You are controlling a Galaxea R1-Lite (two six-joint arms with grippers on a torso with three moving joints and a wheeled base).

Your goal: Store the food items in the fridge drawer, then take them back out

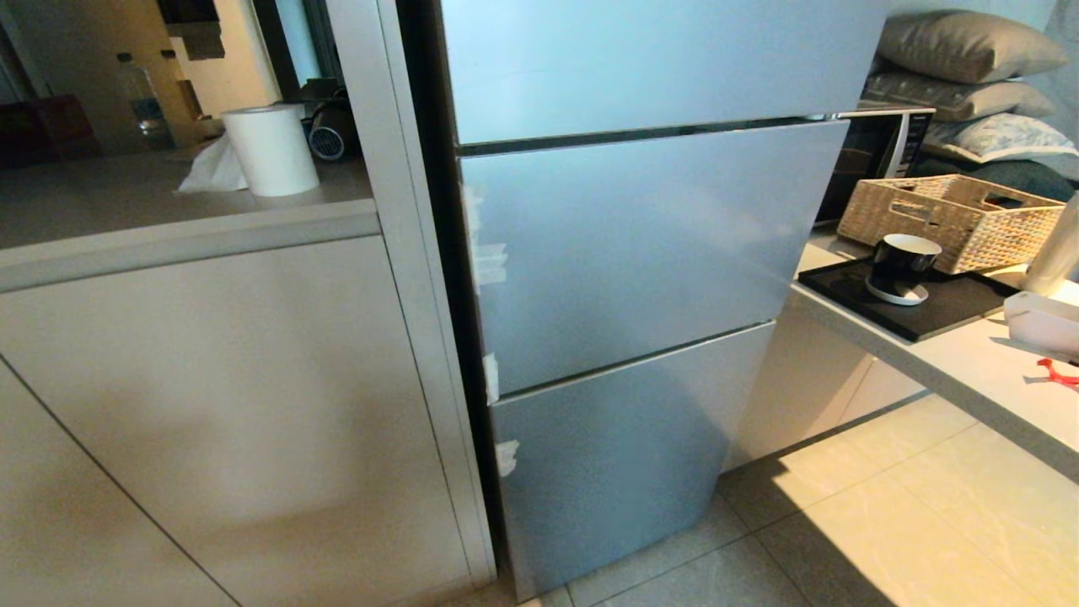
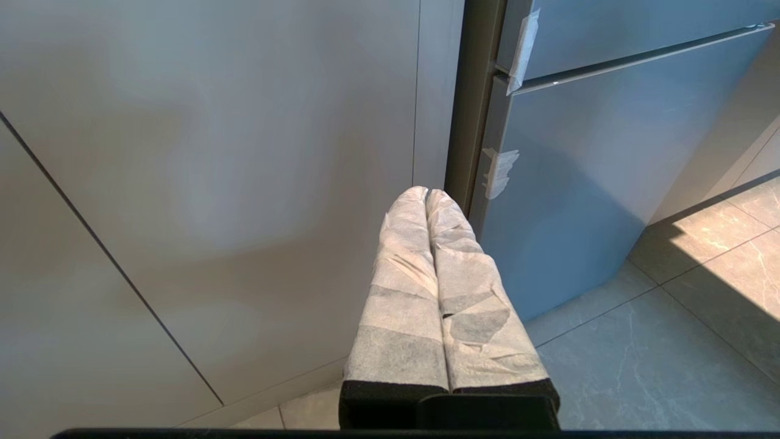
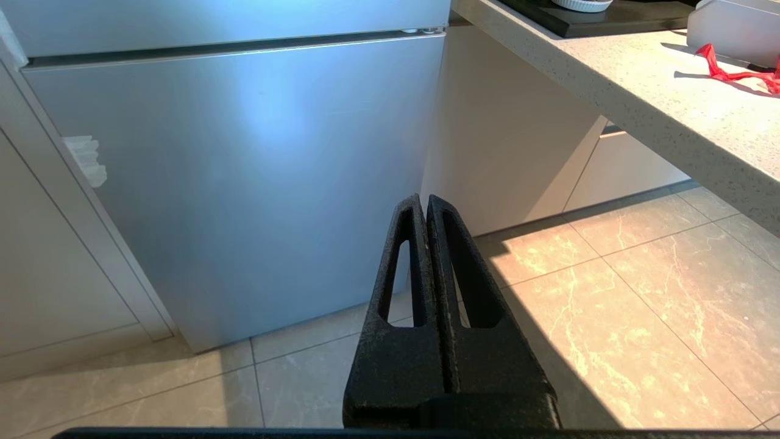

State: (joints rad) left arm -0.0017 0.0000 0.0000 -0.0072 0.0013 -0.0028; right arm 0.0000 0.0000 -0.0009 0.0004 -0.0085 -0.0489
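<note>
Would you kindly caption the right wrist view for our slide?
Right gripper shut and empty, low before the closed fridge door, counter alongside.

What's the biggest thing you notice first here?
The tall silver-grey fridge fills the middle, all its door panels shut. To its right, a counter holds a woven basket and a black cup. To its left, a white paper roll stands on a ledge.

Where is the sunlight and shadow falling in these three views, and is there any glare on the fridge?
Head view: sun patch on floor tiles, counter shading beneath. Left wrist view: sunlit tiles at the edge, cabinet dim. Right wrist view: soft sheen on fridge panel, bright floor beside a diagonal shadow.
</note>
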